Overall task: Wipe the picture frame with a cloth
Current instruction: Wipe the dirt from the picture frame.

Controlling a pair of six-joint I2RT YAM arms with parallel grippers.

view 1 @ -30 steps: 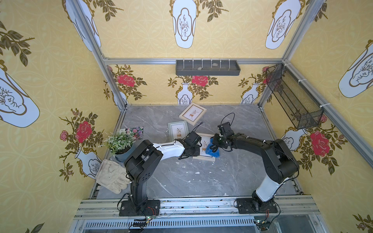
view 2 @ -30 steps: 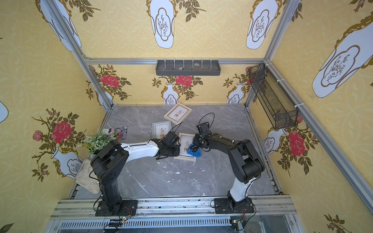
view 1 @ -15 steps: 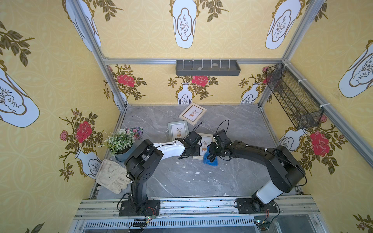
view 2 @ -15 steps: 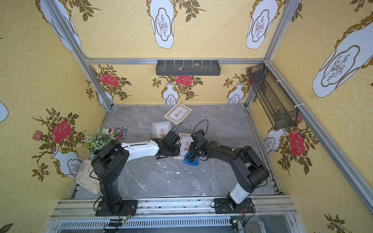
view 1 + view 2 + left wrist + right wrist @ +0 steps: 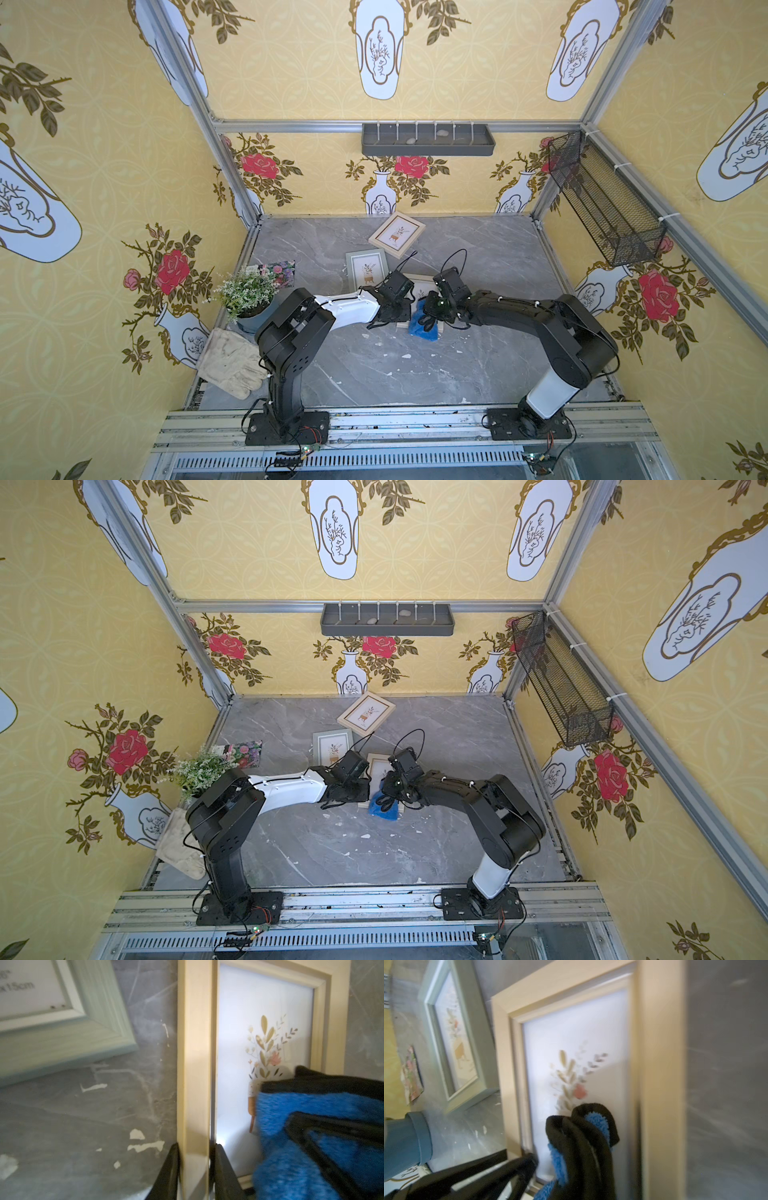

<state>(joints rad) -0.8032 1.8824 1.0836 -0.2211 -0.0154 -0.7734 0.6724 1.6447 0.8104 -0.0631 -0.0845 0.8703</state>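
Walls: yellow wallpaper, roses and vases. Grey wall tray fixed to back wall. Below the tray, grey marbled floor, chipped white. Right of the tray, black mesh basket.

The cloth hides part of the picture frame.

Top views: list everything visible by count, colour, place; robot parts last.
Cream wooden picture frame: one, table centre.
Pale-green picture frame: one, beside it.
Tan wooden picture frame: one, table back.
Plush microfibre cloth: one, blue, on cream frame.
Artificial potted plant: one, green-white, left edge.
Off-white work glove: one, near-left corner.
Floral card: one, multicoloured, behind plant.
Wall tray: one, dark grey, back wall.
Wire-mesh basket: one, black, right wall.
Left gripper: black, shut on cream frame.
Right gripper: black, shut on cloth.
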